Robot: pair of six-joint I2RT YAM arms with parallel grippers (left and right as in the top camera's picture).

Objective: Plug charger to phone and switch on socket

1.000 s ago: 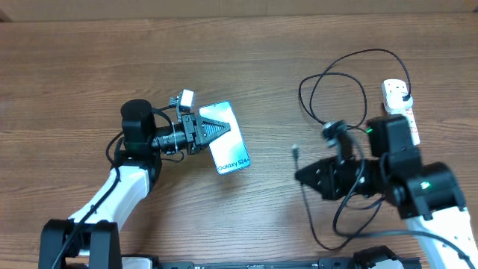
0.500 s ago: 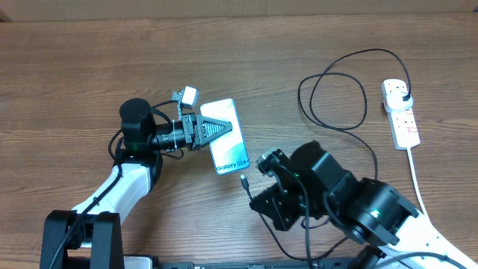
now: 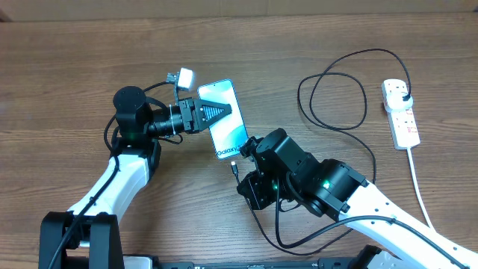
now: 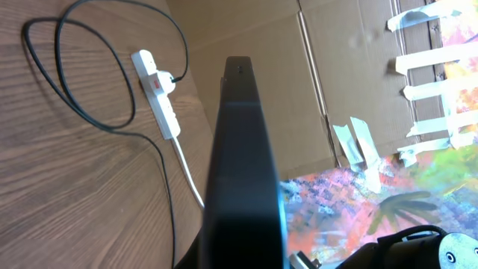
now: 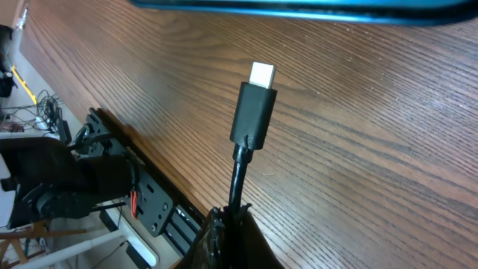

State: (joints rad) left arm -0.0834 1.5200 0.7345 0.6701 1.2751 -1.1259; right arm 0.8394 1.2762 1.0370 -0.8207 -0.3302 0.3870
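Observation:
The phone (image 3: 230,128), cyan screen with "Galaxy" lettering, is held tilted above the table by my left gripper (image 3: 219,111), which is shut on its long edge. In the left wrist view the phone (image 4: 243,164) shows edge-on and dark, hiding the fingers. My right gripper (image 3: 242,175) is shut on the charger cable just behind its connector tip (image 3: 234,166), which is close below the phone's lower end. In the right wrist view the connector (image 5: 254,112) points up at the phone's edge (image 5: 314,9) with a small gap. The socket (image 3: 399,112) lies at the far right with the charger's white plug (image 3: 404,96) in it.
The black charger cable (image 3: 332,97) loops across the table between the socket and my right arm. The socket's white cord (image 3: 420,190) runs toward the front right edge. The socket (image 4: 160,90) and cable also show in the left wrist view, with cardboard behind.
My right arm has swung left from the right side of the table, carrying the connector to the phone's lower end. My left gripper has raised and shifted the phone slightly.

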